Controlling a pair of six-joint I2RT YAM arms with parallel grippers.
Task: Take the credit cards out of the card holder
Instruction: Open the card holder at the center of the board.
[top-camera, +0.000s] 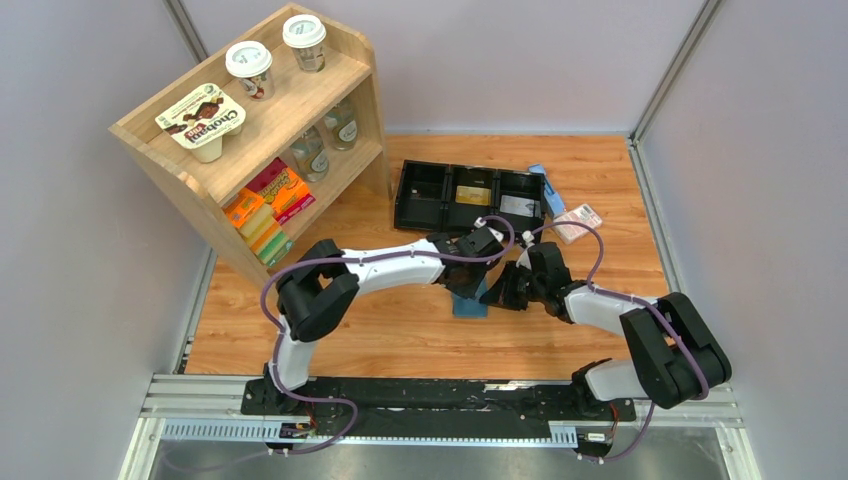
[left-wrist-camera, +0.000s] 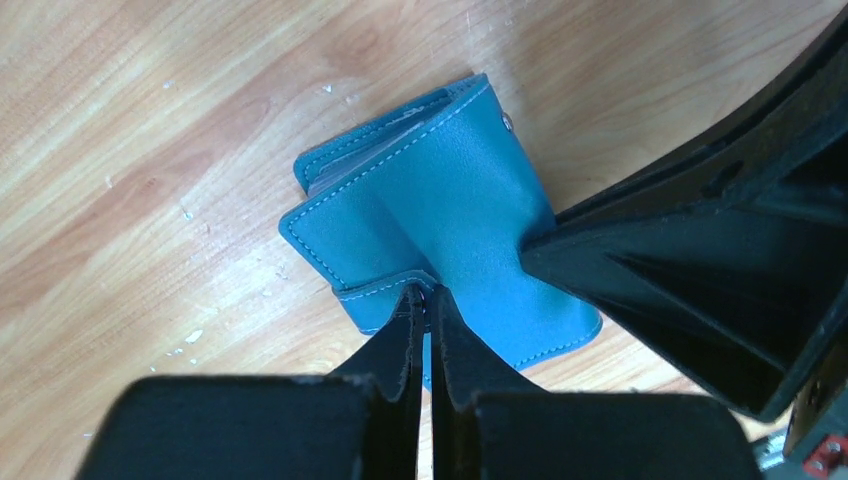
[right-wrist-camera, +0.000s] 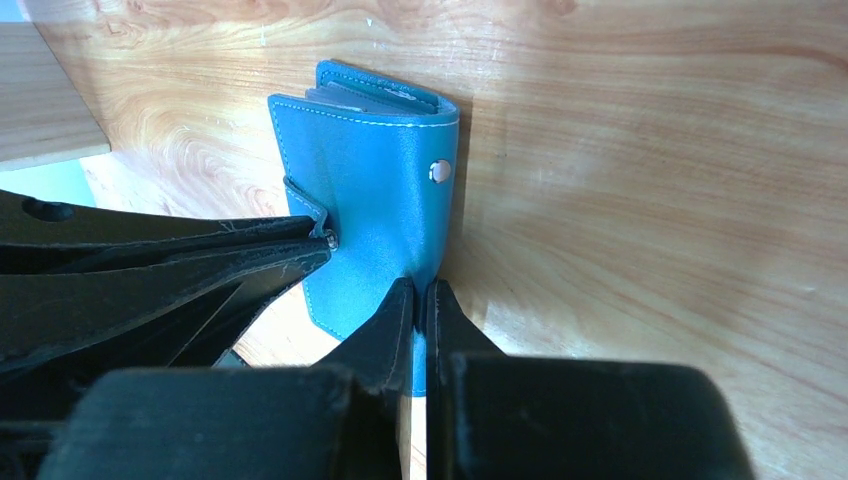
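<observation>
Left claw is pressed together on the narrow snap strap of the small teal-blue folding card holder. Just beside it the right claw, also pinched tight, grips the edge of the holder's cover. Between the two claws the holder sits folded over the middle of the pale wooden bench. Pale layers show between its covers, but whether they are credit cards cannot be told. Farther back lies a long black three-compartment plastic tray, with a two-tier wooden shelf unit to its left.
</observation>
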